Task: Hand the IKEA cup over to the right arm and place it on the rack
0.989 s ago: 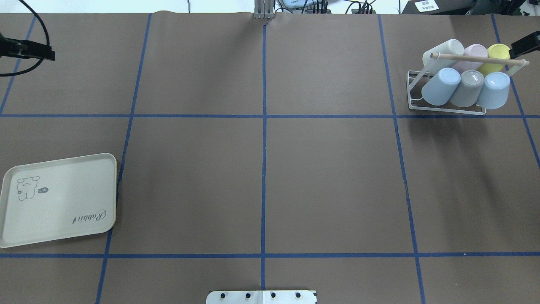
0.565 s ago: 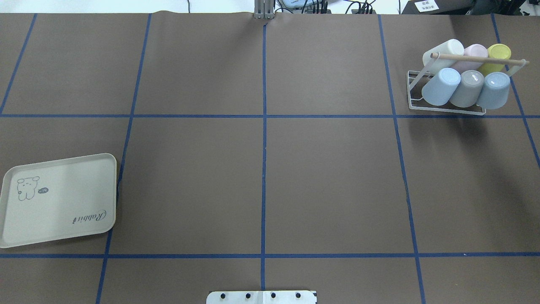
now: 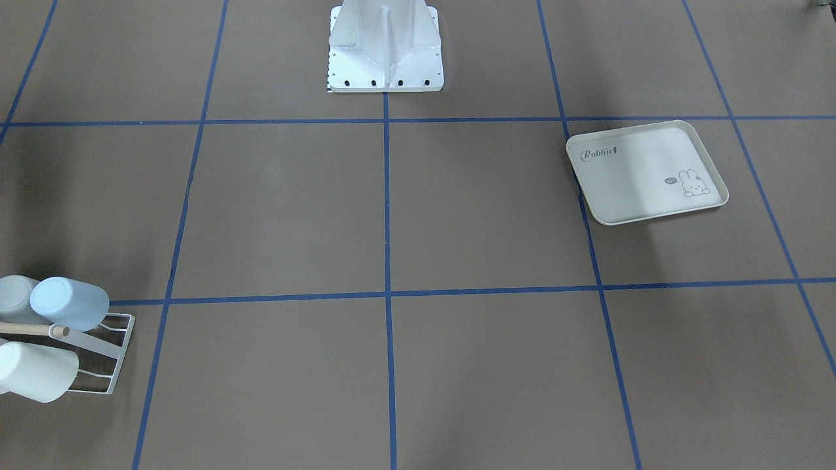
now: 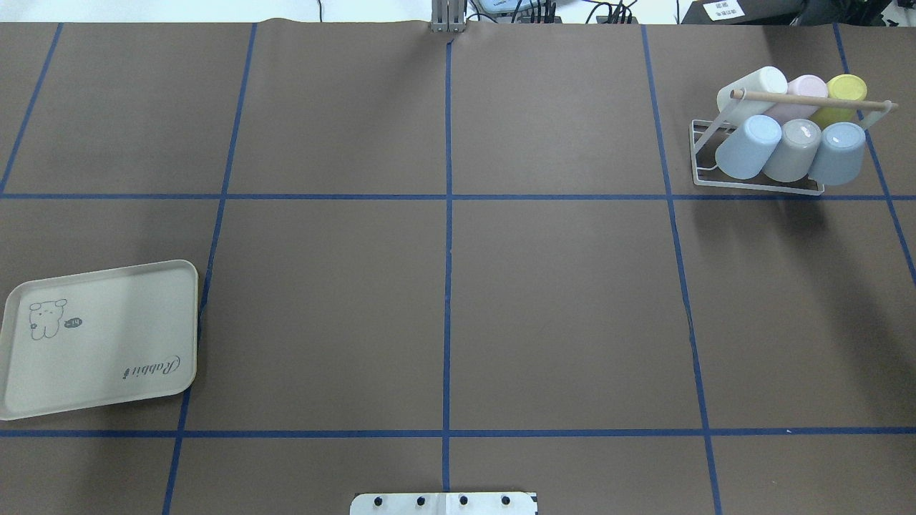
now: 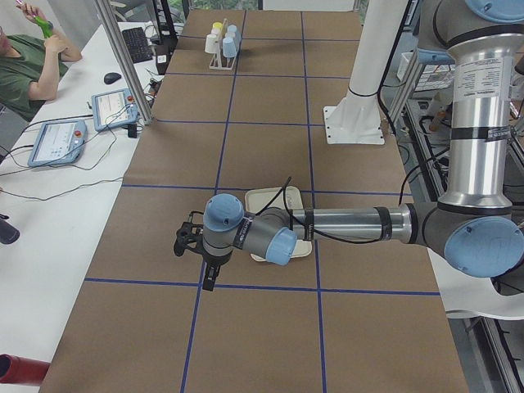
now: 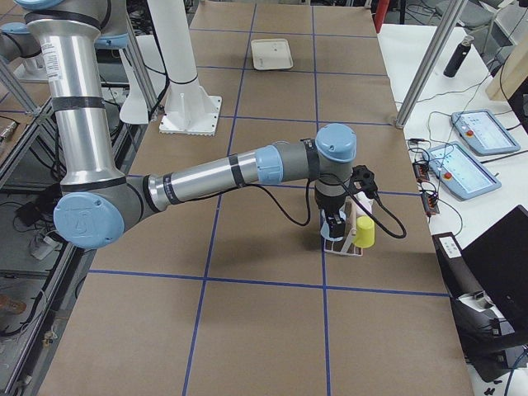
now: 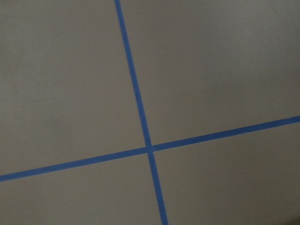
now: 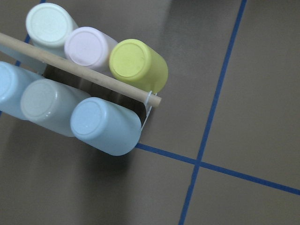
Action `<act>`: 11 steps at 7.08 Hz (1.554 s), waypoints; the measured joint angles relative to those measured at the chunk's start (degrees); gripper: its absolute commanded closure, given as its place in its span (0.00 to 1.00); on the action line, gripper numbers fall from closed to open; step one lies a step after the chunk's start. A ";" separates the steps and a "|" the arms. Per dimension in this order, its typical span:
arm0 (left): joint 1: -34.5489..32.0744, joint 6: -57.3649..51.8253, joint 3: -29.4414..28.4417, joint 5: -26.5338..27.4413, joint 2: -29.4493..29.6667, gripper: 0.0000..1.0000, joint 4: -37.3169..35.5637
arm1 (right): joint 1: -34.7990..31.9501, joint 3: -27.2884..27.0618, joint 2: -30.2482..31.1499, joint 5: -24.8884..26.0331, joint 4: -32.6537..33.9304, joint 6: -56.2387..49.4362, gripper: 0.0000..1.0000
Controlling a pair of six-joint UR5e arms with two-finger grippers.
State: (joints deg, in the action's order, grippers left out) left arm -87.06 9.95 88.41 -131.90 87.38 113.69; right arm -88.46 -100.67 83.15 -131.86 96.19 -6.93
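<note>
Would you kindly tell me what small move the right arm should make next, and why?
Probably lift the right arm clear and stop: six pastel plastic cups already sit on the white wire rack, and the cream rabbit-print tray holds none left to transfer.

Table [image 4: 558,300]: brown, gridded with blue tape [image 4: 447,286].
Far right: white wire rack [image 4: 751,187].
Near left: cream rabbit-print tray [image 4: 107,357].

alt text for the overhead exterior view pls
Six pastel cups sit upturned in two rows of three on a white wire rack with a wooden dowel across it, at the far right of a brown table gridded with blue tape lines. A cream rabbit-print tray lies at the near left; no robot arm shows in this view.
</note>
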 measured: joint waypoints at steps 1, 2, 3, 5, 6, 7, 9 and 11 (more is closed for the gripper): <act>-0.22 0.40 -0.58 0.14 -0.72 0.00 0.08 | -0.02 0.05 0.66 3.72 -0.34 -0.09 0.00; -0.35 0.51 -0.71 0.23 -1.75 0.00 0.01 | -0.04 0.26 1.17 6.96 -0.28 0.16 0.00; -0.56 0.56 -0.62 0.29 -2.22 0.00 -0.21 | -0.04 1.00 2.02 8.30 -0.12 0.63 0.00; -1.05 0.58 0.10 0.23 -2.94 0.00 -0.59 | -0.04 3.66 4.13 7.20 -0.26 1.25 0.00; -0.83 -0.12 0.57 0.11 -3.10 0.00 -0.75 | -0.04 5.30 4.79 5.26 -0.31 1.44 0.00; -0.47 -1.57 1.10 0.04 -3.03 0.00 -1.41 | -0.05 6.41 5.37 3.67 -0.35 1.52 0.00; -0.59 -5.47 3.74 0.11 -2.58 0.00 -7.70 | -0.05 6.65 6.42 2.47 -0.39 1.64 0.00; -2.59 -10.64 5.56 1.44 -2.03 0.00 -14.51 | -0.05 6.02 6.45 1.63 -0.43 2.26 0.00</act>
State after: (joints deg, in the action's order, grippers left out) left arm -89.65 -0.69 93.97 -130.46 85.35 99.18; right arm -88.51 -94.65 89.60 -130.23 95.77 -4.67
